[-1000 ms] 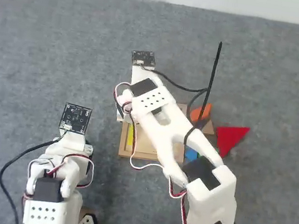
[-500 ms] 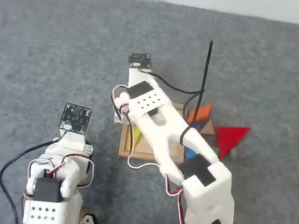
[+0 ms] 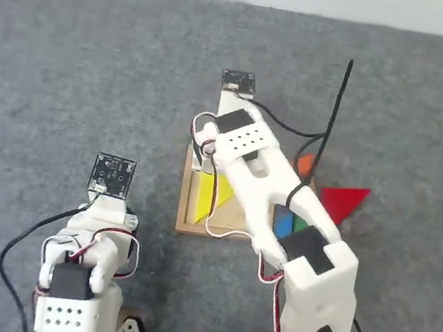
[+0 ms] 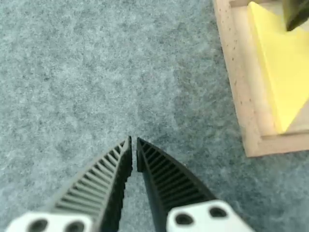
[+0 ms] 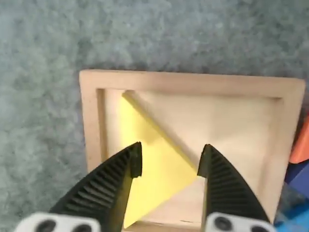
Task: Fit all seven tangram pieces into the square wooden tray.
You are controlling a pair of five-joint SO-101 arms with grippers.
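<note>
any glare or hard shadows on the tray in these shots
High view: even light, no glare on the tray, though the right arm covers much of it. Right wrist view: the yellow piece throws a thin dark line along its long edge. Left wrist view: flat light, no glare.

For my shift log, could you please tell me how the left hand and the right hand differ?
The left hand is shut, the right hand open. The left hand is over carpet beside the wooden tray; the right hand is over the tray, above the yellow triangle. Both hold nothing.
</note>
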